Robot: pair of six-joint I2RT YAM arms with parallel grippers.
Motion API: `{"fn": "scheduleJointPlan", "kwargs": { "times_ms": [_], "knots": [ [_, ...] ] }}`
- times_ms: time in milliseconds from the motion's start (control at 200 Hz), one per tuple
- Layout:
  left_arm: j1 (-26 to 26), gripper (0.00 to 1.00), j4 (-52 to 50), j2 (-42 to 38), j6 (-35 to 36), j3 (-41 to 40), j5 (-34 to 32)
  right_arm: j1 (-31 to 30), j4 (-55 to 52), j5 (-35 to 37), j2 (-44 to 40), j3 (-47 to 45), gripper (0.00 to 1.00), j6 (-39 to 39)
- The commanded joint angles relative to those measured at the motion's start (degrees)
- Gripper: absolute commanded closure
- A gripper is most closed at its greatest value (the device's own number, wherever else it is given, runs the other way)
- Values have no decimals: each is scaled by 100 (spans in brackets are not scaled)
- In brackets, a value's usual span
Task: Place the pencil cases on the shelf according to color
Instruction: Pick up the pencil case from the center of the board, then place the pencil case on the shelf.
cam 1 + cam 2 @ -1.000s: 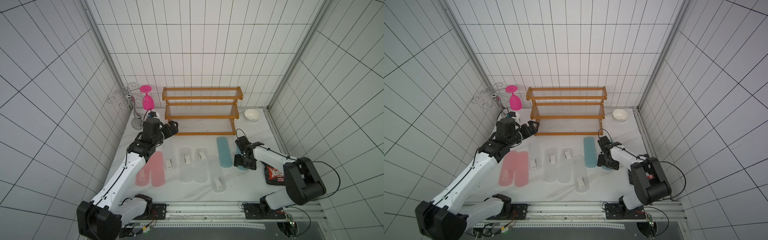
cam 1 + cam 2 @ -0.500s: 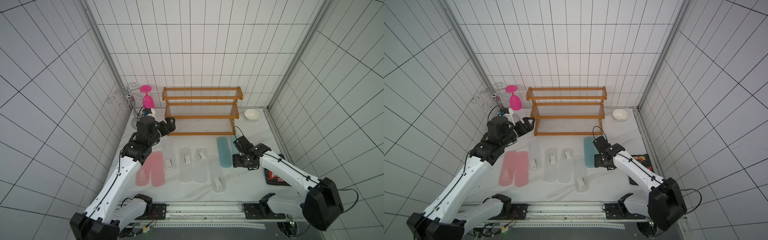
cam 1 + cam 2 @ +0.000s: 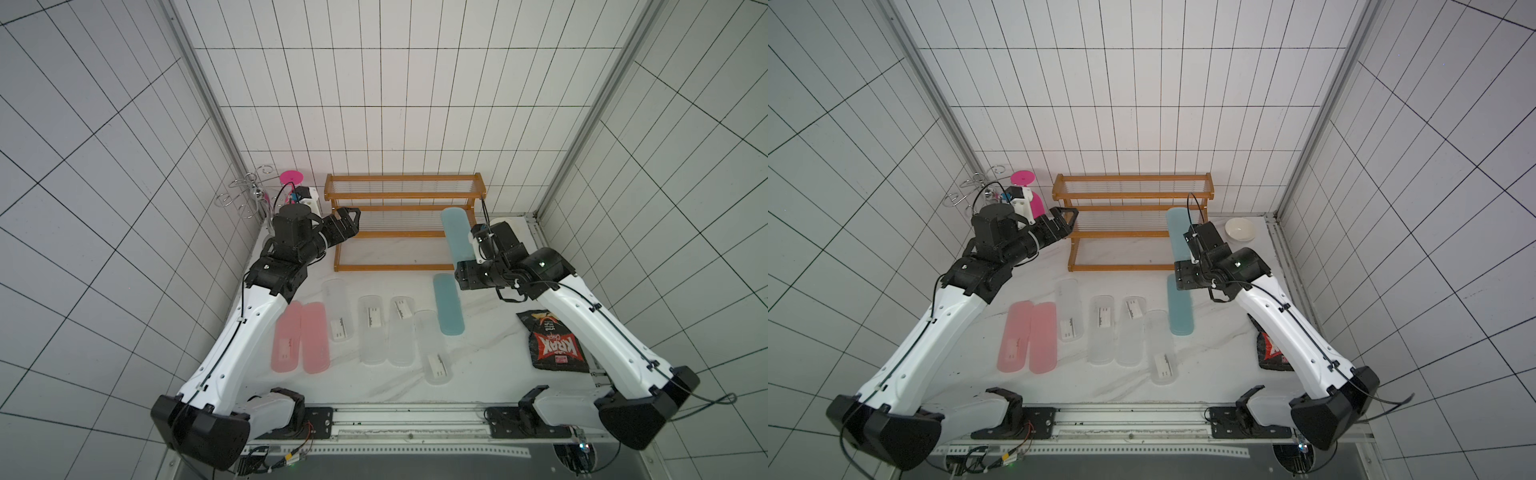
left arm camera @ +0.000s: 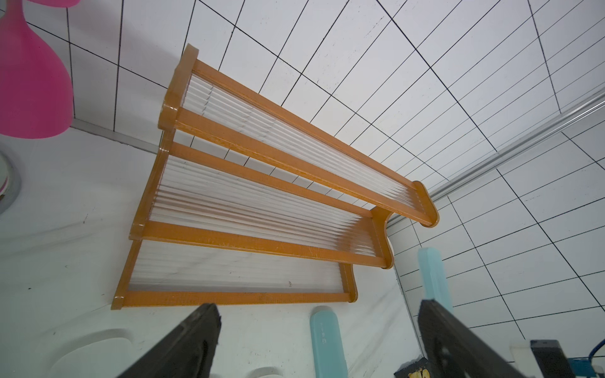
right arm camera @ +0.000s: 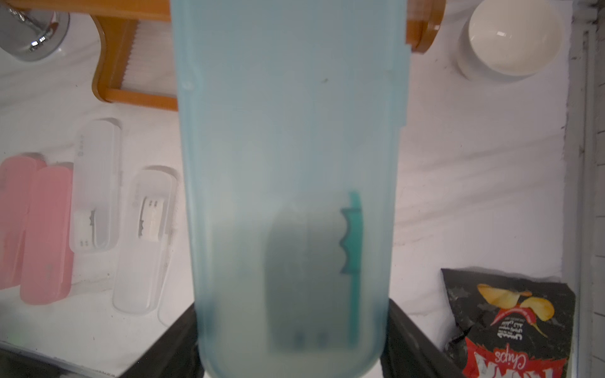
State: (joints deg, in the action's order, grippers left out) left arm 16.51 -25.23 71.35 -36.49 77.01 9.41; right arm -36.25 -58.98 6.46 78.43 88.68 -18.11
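**Blue case gripped by right arm at the shelf's right end; nothing shelved yet.**

Top views: right end effector [image 3: 468, 261] is clamped on the near end of the held blue case [image 3: 456, 232], lifted off the desk [image 3: 486, 353]. The case's long axis runs away from the end effector toward the shelf [image 3: 405, 234], crosswise to the rails, with its far tip by the right post; the right arm is nearer. Left end effector [image 3: 351, 218] is spread wide and empty at the shelf's left end. Count: 8 cases, all but the held one flat on the desk: 2 blue (one held, second blue case [image 3: 448, 304]), 4 clear cases [image 3: 371, 330], 2 pink cases [image 3: 315, 336]. 1 shelf, 3 tiers, all bare. Left wrist: fingers [image 4: 190, 343] wide apart, nothing between, shelf [image 4: 262, 243] ahead. Right wrist: held blue case [image 5: 288, 147] fills the frame, fingers [image 5: 412, 343] against its sides. Judgement: the case probably needs no turning along the rails before release.
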Motion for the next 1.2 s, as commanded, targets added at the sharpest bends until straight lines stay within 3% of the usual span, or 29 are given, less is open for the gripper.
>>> {"fn": "scheduleJointPlan", "kwargs": {
  "times_ms": [0, 345, 645, 905, 1194],
  "knots": [
    [10, 1, 133, 257, 56, 322, 334, 279, -295, 31, 388, 969, 42, 466],
    [10, 1, 364, 608, 281, 190, 474, 923, -445, -12, 1935, 3539, 42, 1109],
    [10, 1, 291, 854, 397, -16, 439, 1338, -702, -283, 3489, 5455, 40, 1081],
    [-16, 1, 238, 819, 469, -219, 455, 1445, -628, -212, 3940, 5748, 37, 905],
    [-137, 1, 168, 830, 467, -204, 699, 1466, -641, -154, 4144, 5739, 26, 740]
  ]
}}
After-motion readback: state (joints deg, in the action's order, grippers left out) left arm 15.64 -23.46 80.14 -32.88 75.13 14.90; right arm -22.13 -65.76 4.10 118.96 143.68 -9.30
